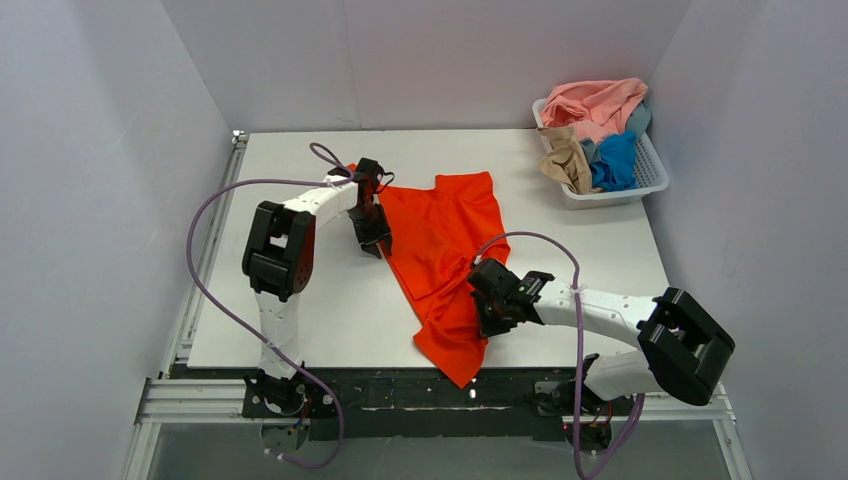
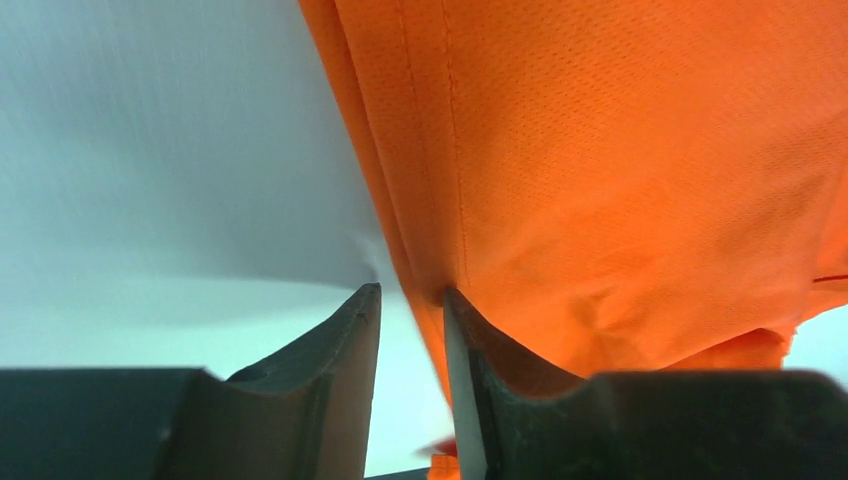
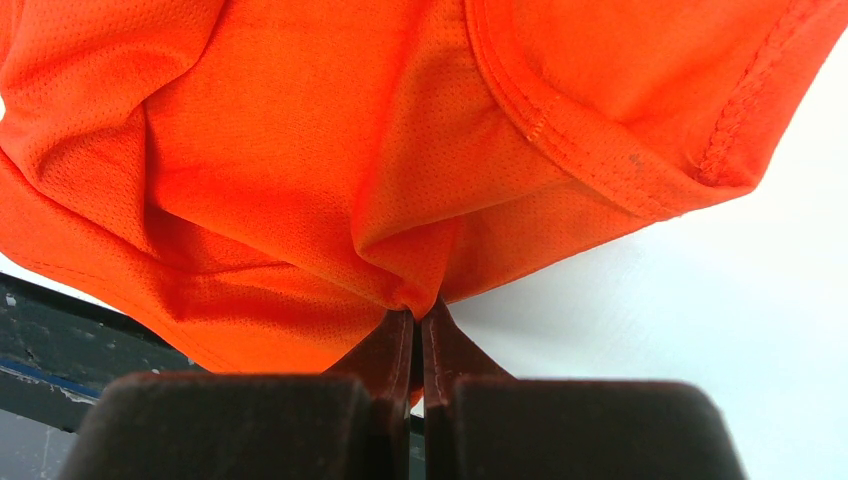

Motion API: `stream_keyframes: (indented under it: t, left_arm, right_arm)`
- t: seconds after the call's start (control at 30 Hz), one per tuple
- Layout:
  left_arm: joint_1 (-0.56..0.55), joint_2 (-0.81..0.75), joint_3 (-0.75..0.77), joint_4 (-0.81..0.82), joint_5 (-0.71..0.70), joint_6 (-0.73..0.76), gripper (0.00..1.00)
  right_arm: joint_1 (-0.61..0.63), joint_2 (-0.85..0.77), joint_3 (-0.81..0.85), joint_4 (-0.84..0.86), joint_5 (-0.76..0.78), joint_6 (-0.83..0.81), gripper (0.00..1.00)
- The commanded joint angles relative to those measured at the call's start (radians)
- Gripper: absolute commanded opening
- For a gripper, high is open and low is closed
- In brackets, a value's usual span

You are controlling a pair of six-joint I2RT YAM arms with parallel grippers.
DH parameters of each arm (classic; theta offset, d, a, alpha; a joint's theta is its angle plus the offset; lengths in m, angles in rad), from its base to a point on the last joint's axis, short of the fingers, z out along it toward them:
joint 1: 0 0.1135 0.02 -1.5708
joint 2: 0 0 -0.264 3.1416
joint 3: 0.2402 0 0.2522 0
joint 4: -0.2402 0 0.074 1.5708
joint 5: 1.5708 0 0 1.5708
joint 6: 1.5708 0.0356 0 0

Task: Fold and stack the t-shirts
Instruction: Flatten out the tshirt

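shirt i'm working: the bright orange-red soft mesh t-shirt (image 1: 440, 235) lies rumpled and slanted across the middle of the bench, one end toward the far side and the other drooping over the near edge onto the dark frame. it isn't spread flat, and i see no fold in it.
my right hand (image 3: 415, 312): fingers pressed together, pinching a small pucker of the orange-red t-shirt just below a stitched hem. the cloth fans out in creases from the pinch, so i judge i'm holding it taut to drag that hanging end back onto the bench.
my left hand (image 2: 412, 292): down at the shirt's left edge, fingers a narrow gap apart with bench showing between them. the doubled edge runs against one finger's inner face and isn't clamped. i'd say it sits there ready to take that side.
waiting shirts: a salmon pink cloth shirt (image 1: 597, 103), a tan-beige cloth shirt (image 1: 565, 160) and a blue cloth shirt (image 1: 616, 160), heaped together, well apart from both hands.
their holder: the white slatted plastic basket (image 1: 655, 182), at the far right corner.
bench (image 1: 300, 320): white and flat, with bare room left of the shirt for a stack.
step, as i judge it: early, laying the first shirt out.
risk: one pinch alone could bunch the cloth, not flatten it.
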Motion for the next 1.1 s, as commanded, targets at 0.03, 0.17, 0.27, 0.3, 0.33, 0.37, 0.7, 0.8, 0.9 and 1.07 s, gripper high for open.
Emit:
stream_keyframes:
  t: [0.03, 0.17, 0.27, 0.3, 0.33, 0.37, 0.7, 0.8, 0.9, 1.07]
  left_arm:
    - [0.0, -0.005, 0.021, -0.137, -0.026, 0.026, 0.25]
    - [-0.001, 0.009, 0.044, -0.137, 0.008, 0.011, 0.24]
    - [0.0, -0.002, 0.046, -0.132, 0.004, 0.01, 0.25]
    - [0.0, -0.005, 0.049, -0.131, 0.002, 0.01, 0.25]
    - [-0.001, -0.005, 0.052, -0.128, 0.001, 0.01, 0.25]
    - [-0.001, -0.003, 0.059, -0.126, 0.0, 0.012, 0.26]
    - [0.0, 0.086, 0.132, -0.154, -0.015, 0.024, 0.27]
    - [0.0, 0.082, 0.126, -0.159, -0.031, 0.037, 0.3]
    - [0.001, 0.077, 0.132, -0.182, -0.066, 0.061, 0.31]
    - [0.013, 0.085, 0.143, -0.186, -0.073, 0.067, 0.29]
  right_arm:
    - [-0.003, 0.039, -0.022, -0.038, 0.038, 0.004, 0.01]
    - [-0.003, 0.045, -0.022, -0.042, 0.036, 0.007, 0.01]
    - [-0.003, 0.042, -0.026, -0.04, 0.034, 0.01, 0.01]
    - [-0.003, 0.04, -0.026, -0.04, 0.032, 0.009, 0.01]
    - [-0.003, 0.04, -0.026, -0.039, 0.032, 0.01, 0.01]
    - [-0.003, 0.04, -0.026, -0.04, 0.032, 0.01, 0.01]
    - [-0.003, 0.039, -0.027, -0.044, 0.031, 0.011, 0.01]
    - [-0.003, 0.039, -0.027, -0.045, 0.029, 0.012, 0.01]
    - [-0.003, 0.04, -0.028, -0.047, 0.029, 0.013, 0.01]
    - [-0.003, 0.046, -0.024, -0.047, 0.026, 0.012, 0.01]
